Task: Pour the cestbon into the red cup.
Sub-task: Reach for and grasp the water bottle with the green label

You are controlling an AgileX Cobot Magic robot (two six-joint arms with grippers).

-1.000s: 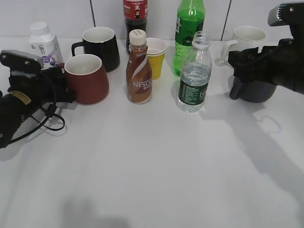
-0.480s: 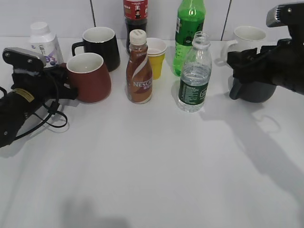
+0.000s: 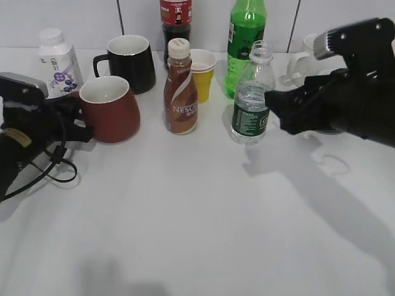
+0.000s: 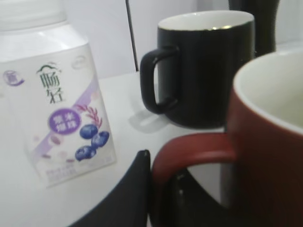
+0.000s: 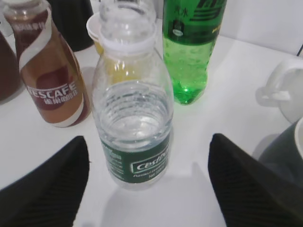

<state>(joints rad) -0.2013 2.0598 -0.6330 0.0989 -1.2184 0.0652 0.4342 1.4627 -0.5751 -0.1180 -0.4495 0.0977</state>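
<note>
cestbon [image 5: 135, 113]: upright on the worktop [image 3: 203, 222], uncapped, at 3 o'clock of the nescafe bottle [image 3: 180, 89].
right hand [image 5: 147, 182]: fingers apart, just short of it, not touching, lined up to grasp.
red cup [image 3: 110, 108]: at 9 o'clock, upright for the pour.
left hand [image 4: 158, 189]: clamped on its handle, steadying it.
</note>
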